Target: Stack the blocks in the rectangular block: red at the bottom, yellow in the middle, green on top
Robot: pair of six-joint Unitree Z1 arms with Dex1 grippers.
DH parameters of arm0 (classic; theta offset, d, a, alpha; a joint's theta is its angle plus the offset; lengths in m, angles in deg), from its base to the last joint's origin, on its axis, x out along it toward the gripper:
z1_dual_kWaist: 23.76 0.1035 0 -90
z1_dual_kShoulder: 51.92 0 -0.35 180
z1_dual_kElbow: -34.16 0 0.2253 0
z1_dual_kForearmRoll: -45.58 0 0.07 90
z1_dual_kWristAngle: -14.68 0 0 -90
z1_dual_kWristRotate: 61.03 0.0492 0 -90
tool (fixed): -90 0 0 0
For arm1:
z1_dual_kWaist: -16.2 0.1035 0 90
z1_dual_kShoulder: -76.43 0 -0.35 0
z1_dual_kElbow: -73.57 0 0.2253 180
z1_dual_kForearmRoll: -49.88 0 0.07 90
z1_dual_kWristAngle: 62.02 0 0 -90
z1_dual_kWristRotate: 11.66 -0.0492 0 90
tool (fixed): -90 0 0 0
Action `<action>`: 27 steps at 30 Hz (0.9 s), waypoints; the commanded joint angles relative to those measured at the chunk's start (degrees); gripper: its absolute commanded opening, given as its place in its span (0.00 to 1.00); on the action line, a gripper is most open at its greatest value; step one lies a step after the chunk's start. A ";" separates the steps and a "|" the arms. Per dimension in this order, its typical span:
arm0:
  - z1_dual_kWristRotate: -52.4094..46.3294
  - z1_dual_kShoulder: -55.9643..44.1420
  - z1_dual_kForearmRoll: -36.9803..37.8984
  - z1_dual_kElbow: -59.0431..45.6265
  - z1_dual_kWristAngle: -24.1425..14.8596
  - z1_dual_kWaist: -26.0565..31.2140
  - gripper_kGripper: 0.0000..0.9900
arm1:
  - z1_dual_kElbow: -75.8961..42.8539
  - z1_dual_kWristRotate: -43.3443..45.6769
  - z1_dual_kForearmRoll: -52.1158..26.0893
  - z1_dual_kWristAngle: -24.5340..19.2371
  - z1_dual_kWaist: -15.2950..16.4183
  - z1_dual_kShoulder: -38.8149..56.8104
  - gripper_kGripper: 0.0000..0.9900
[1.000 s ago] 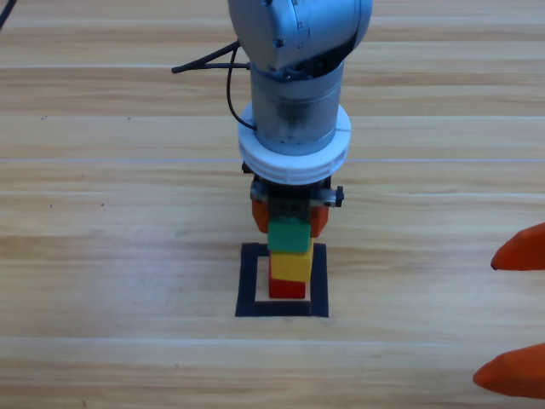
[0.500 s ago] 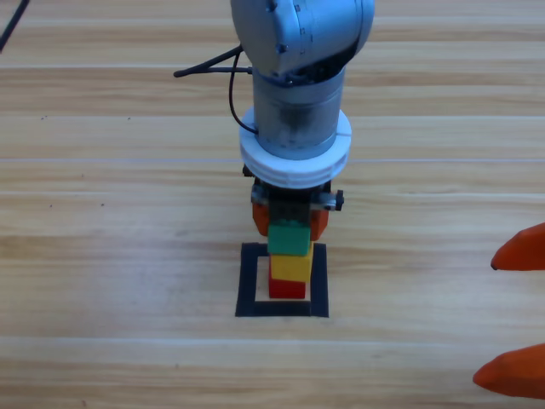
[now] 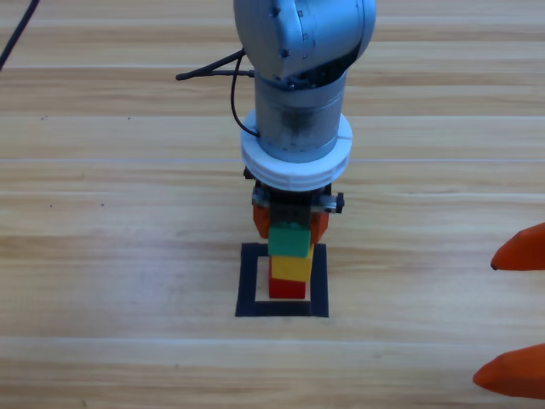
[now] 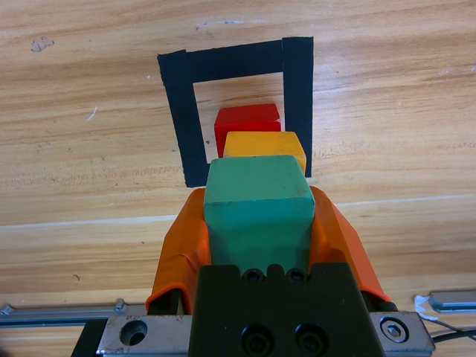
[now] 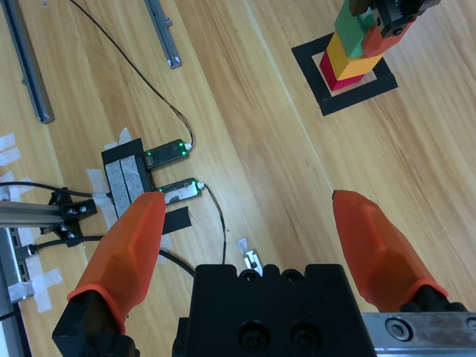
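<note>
— Looking from the left: what does the left gripper (image 4: 258, 223) hold?
— Its jaws pinch the green (image 3: 289, 239) cube, apparently resting on yellow (image 3: 290, 267), which sits on red (image 3: 288, 289) inside the rectangular block (image 3: 249, 281), mid-table.
— And the right gripper (image 3: 517, 311)?
— Jaws spread, waiting by the table's (image 3: 111, 247) right edge.
</note>
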 commanded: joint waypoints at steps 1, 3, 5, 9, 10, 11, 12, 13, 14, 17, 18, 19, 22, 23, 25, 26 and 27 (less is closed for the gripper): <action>-0.50 2.41 0.77 -1.27 0.38 -1.45 0.04 | -2.02 0.68 -0.69 0.66 0.76 -0.53 1.00; -0.59 2.23 0.77 -1.09 0.29 -1.45 0.11 | -2.02 0.68 -0.69 0.66 0.76 -0.61 1.00; -0.50 2.14 0.77 -0.83 0.29 -1.45 0.24 | -2.02 0.68 -0.69 0.66 0.76 -0.70 1.00; -0.59 1.88 0.68 -0.21 0.38 -1.63 0.64 | -2.02 0.68 -0.69 0.83 0.67 -0.70 1.00; -0.67 1.79 0.51 -0.30 0.29 -1.63 0.77 | -2.11 0.68 -0.61 0.83 0.76 -0.70 1.00; -0.76 1.62 0.42 -0.47 0.20 -1.63 0.82 | -2.11 0.68 -0.61 1.10 0.76 -0.70 1.00; -0.85 1.44 0.33 -0.56 0.11 -1.63 0.84 | -2.11 0.68 -0.52 1.36 0.76 -0.70 1.00; -0.76 1.26 0.33 -0.65 0.02 -1.63 0.84 | -2.11 0.68 -0.52 1.36 0.76 -0.61 1.00; -0.76 1.00 0.33 -0.74 0.02 -1.63 0.85 | -2.11 0.68 -0.52 1.36 0.76 -0.61 1.00; -0.76 0.30 0.33 -1.00 -0.15 -1.63 0.85 | -2.11 0.68 -0.52 1.10 0.76 -0.70 1.00; -0.85 -0.05 0.24 -1.00 -0.15 -1.71 0.88 | -2.11 0.68 -0.52 0.92 0.76 -0.70 1.00; -0.94 -0.23 0.24 -1.00 -0.24 -1.80 0.88 | -2.20 0.77 -0.43 0.30 0.76 -0.70 1.00; -1.73 -2.25 0.07 -0.91 -1.38 -2.06 0.95 | -1.93 0.77 0.36 -2.33 0.76 0.00 1.00; -2.34 -3.83 -0.11 -1.00 -2.88 -2.24 0.96 | -1.85 0.68 0.36 -2.77 0.67 0.44 1.00; -2.87 -7.44 -0.11 -1.09 -5.51 -2.59 0.96 | -1.85 0.68 0.36 -3.39 0.76 0.88 1.00; -3.49 -9.19 -0.11 -1.44 -7.09 -2.86 0.96 | -1.93 0.68 0.45 -3.39 0.76 0.88 1.00; -3.75 -10.69 -0.11 -1.79 -8.50 -3.12 0.96 | -1.93 0.86 0.54 -3.39 0.76 0.71 1.00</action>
